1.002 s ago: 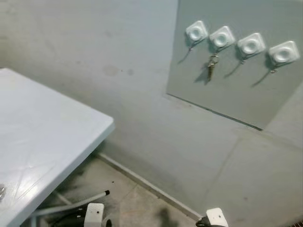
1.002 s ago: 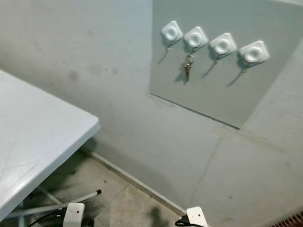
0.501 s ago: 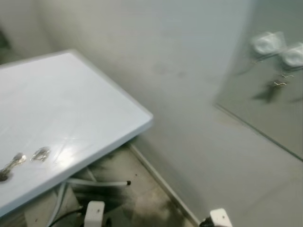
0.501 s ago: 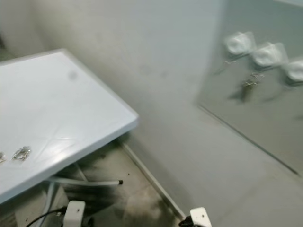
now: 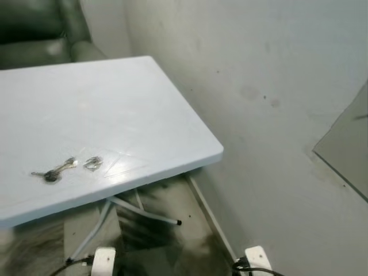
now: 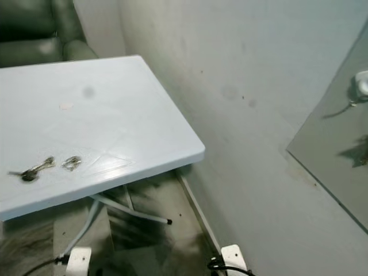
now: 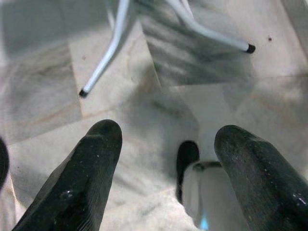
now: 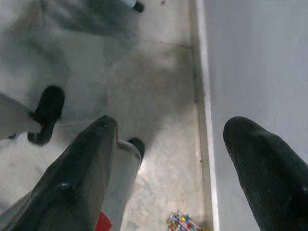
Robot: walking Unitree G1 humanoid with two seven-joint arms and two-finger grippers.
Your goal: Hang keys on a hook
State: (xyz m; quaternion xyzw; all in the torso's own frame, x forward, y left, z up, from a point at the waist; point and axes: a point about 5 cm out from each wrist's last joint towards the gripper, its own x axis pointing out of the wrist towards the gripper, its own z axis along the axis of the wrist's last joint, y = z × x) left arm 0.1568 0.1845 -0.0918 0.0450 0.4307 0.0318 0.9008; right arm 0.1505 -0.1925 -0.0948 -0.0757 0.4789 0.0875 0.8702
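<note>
Keys: a key (image 5: pixel 53 172) and a small ring (image 5: pixel 92 163) lie flat on the white folding table (image 5: pixel 115 103), near its front edge, the ring just beside the key.
Key axis: its long side runs roughly along the table's front edge.
Hook board: the grey panel (image 6: pixel 339 149) on the wall to the right, one white hook (image 6: pixel 361 84) at the frame edge, well apart from the table.
Left gripper (image 7: pixel 166 178): hangs low over the floor, fingers spread, empty.
Right gripper (image 8: pixel 168 168): hangs by the skirting, fingers spread, empty.
Nearer arm: the left, judging by side; the keys lie up and left of both grippers.
</note>
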